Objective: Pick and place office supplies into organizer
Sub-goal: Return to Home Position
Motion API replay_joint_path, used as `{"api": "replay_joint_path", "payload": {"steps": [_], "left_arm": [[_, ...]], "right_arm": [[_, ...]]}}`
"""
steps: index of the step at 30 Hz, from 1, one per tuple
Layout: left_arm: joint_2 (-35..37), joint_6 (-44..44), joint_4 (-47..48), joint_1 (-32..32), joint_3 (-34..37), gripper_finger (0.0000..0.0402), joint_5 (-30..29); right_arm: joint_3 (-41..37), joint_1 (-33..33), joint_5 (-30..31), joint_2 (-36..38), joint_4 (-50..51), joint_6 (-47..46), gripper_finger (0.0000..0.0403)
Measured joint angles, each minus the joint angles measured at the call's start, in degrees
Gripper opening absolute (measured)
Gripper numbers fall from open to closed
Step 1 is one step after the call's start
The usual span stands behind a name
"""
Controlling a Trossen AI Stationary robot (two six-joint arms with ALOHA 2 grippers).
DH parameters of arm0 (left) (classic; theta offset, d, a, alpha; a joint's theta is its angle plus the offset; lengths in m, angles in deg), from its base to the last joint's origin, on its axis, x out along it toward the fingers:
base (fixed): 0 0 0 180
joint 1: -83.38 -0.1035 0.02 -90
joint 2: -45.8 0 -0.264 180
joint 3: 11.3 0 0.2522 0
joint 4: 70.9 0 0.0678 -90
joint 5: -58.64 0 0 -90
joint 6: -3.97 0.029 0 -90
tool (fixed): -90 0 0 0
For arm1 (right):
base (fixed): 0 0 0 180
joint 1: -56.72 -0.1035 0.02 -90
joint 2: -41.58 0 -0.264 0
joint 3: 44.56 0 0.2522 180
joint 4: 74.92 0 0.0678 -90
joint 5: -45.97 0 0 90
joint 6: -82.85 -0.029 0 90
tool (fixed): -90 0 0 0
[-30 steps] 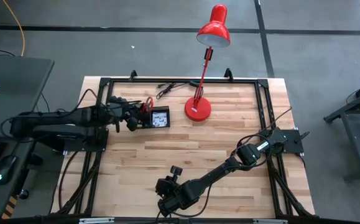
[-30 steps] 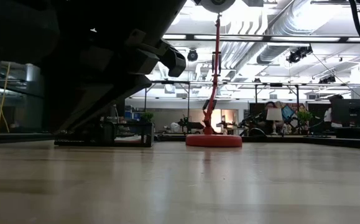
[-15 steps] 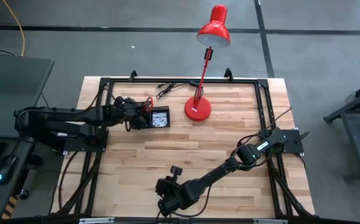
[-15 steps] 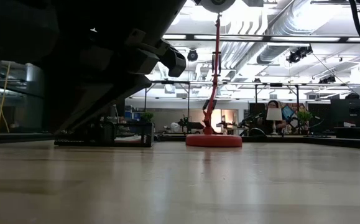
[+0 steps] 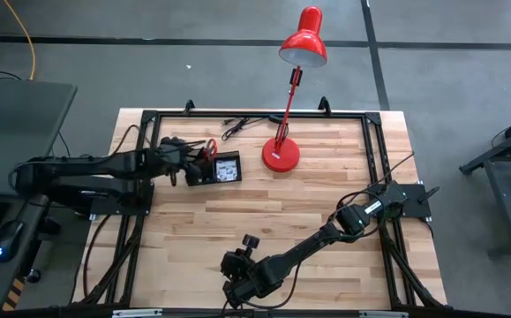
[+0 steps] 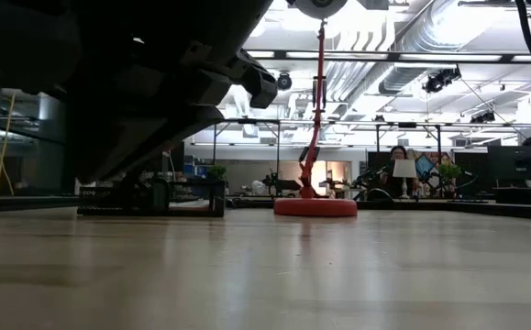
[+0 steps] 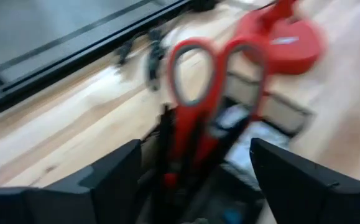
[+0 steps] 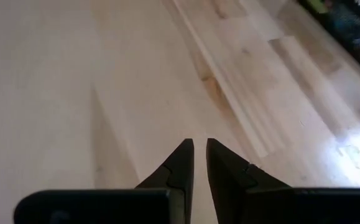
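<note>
The black organizer (image 5: 218, 168) stands at the table's far left, next to the lamp base. Red-handled scissors (image 7: 204, 81) stand in its cup section, handles up (image 5: 209, 147), beside a thin black pen (image 7: 164, 140). A white-grey packet (image 5: 229, 170) lies in the lower tray section. My left gripper (image 7: 196, 144) is open just left of the organizer (image 5: 189, 166). Its fingers stand wide on either side of the scissors and touch nothing. My right gripper (image 5: 235, 287) is shut and holds nothing, low over bare wood (image 8: 199, 146) near the table's front edge.
A red desk lamp stands with its round base (image 5: 281, 155) right of the organizer, its head over the far edge. A black cable (image 5: 237, 126) lies behind the organizer. Black frame rails (image 5: 374, 150) run along the table's sides. Bare wood (image 5: 264, 212) fills the middle.
My left gripper has drawn back slightly from the organizer toward the table's left edge. The scissors stay upright in the cup section.
</note>
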Motion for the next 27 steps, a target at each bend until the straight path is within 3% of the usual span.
{"api": "replay_joint_path", "payload": {"steps": [6,11,17,19,23,27], "left_arm": [[11.94,4.63,-0.55,5.77,-0.07,0.0318,8.01],[22.35,9.52,-0.55,14.94,-0.09,0.0332,11.53],[30.43,13.83,-4.4,31.04,5.02,0.0337,8.84],[30.98,14.83,-10.24,37.12,9.15,0.0337,6.57],[29.84,15.47,-21.36,48.87,17.46,0.0337,-5.29],[27.35,17.84,-30.48,59.67,23.28,0.0337,-15.54]], "right_arm": [[0.0,-0.66,5.78,0.0,-1.59,3.66,0.0044],[0.0,-1.94,6.0,0.0,-7.8,10.33,0.0049],[0.13,-1.3,-5.4,-0.89,-21.24,20.38,0.0042],[0.11,-0.72,-8.9,-1.69,-25.11,24.01,0.004],[0.11,1.15,-17.48,-2.05,-29.64,27.29,0.0035],[0.07,2.9,-21.8,-2.05,-32.74,31.16,0.0036]]}}
